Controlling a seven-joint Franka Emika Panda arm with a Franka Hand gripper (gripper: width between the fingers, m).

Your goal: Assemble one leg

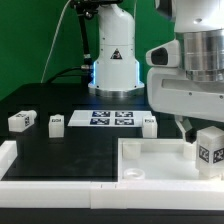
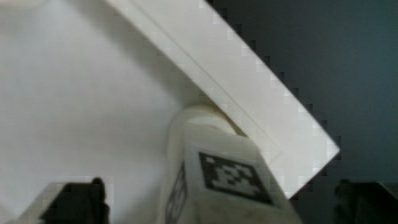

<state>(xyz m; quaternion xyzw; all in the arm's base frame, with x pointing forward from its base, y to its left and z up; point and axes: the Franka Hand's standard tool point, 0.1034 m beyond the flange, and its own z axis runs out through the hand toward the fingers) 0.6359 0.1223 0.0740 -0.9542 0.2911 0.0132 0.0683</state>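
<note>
One leg (image 1: 209, 146), a stubby white block with a black-and-white tag, stands in the right corner of the large white tray-like piece (image 1: 150, 150). My gripper (image 1: 197, 128) hangs just above it. In the wrist view the leg (image 2: 217, 165) sits between my two dark fingertips (image 2: 75, 200), with a gap on each side. The gripper (image 2: 219, 205) is open and holds nothing. The tray's raised wall (image 2: 249, 85) runs next to the leg. Three more legs lie on the black table: at the exterior view's far left (image 1: 22, 121), left of centre (image 1: 56, 122), and right of centre (image 1: 149, 125).
The marker board (image 1: 112, 118) lies flat at the back middle of the table. The arm's base (image 1: 113, 60) stands behind it. A white border (image 1: 60, 178) runs along the table's front and left edge. The arm's body (image 1: 190, 70) fills the exterior view's upper right.
</note>
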